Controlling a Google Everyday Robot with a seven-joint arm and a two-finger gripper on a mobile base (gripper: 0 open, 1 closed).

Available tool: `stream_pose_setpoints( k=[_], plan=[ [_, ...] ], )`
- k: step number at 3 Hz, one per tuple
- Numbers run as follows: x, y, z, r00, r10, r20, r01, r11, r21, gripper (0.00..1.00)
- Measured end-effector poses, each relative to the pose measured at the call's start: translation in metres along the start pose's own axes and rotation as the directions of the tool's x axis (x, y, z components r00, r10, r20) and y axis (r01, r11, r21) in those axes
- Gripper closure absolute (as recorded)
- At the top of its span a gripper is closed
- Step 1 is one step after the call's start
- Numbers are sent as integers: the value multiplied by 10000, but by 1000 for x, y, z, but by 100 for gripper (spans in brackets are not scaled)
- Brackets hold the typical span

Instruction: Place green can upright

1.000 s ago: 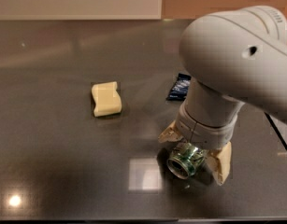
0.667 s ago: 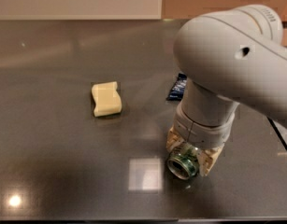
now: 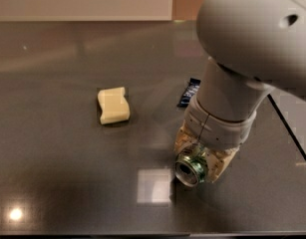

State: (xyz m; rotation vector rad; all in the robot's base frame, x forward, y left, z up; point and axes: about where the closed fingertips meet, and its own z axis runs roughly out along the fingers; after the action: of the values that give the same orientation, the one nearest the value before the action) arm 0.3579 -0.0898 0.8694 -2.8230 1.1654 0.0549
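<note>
- Slippage is the main risk. The green can (image 3: 191, 168) lies on its side with its silver top facing about 7 o'clock, so it has to be rotated. A grip off its middle could let the smooth wall twist between the fingers.
- Early release is the next hazard. If the can's base is not flat on the worktop (image 3: 58, 183) when let go, the can would probably tip and roll.
- Neighbours: a dark blue wrapper (image 3: 189, 92) lies at 12 o'clock from the can, near the wrist, where a wide swing might brush it. A pale yellow block (image 3: 113, 105) sits at 10 o'clock, well apart.
- End effector (image 3: 200, 157): low at the worktop, its beige fingers pressed against opposite sides of the can, grasping it.
- Arm (image 3: 252, 44): it descends from 1 o'clock with the wrist nearly vertical, hiding most of the can's body.
</note>
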Motion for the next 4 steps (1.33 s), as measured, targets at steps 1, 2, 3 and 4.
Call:
stream_pose_setpoints(
  k=[1, 2, 3, 4],
  plan=[
    [-11, 0, -31, 9910, 866, 1019, -926, 9942, 554, 100],
    [-20, -3, -55, 9510, 1598, 2648, -1883, 9784, 856, 100],
    [-22, -13, -68, 8689, 2047, 4508, -2693, 9595, 833, 100],
    [-24, -24, -74, 7469, 2252, 6257, -3356, 9400, 622, 100]
  ],
)
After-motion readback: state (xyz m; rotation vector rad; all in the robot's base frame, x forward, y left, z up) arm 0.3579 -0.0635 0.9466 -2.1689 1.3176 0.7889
